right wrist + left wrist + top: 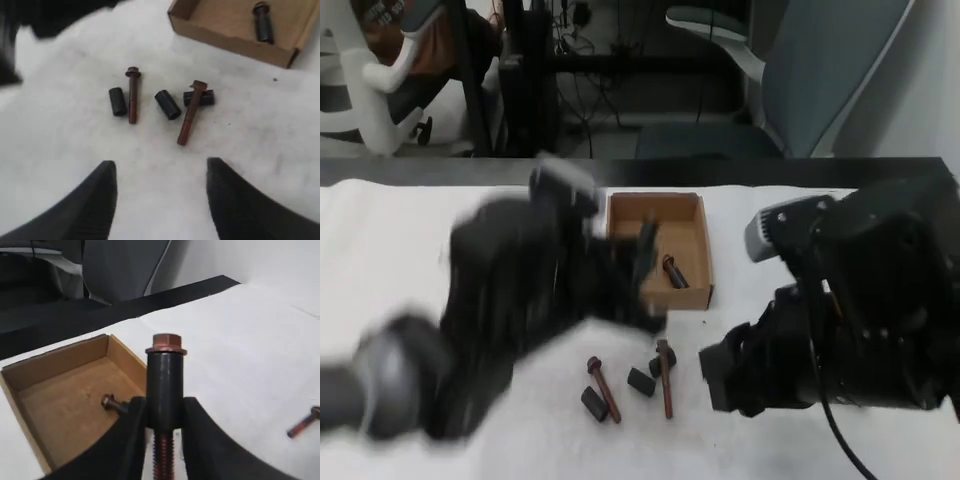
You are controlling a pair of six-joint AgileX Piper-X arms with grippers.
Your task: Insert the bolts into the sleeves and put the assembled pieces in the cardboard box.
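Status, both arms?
Left gripper shut on sleeved bolt, at box. Right gripper open above loose bolts, sleeves. One assembled piece in box.

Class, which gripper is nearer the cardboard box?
Left. The left gripper, holding a sleeved bolt, is beside the cardboard box; the right gripper is farther, above loose bolts.

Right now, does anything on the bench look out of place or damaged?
Nothing looks damaged or spilled. Three loose sleeves lie on the cloth with three loose bolts, one bolt touching a sleeve. The assembled piece in the left gripper looks straight.
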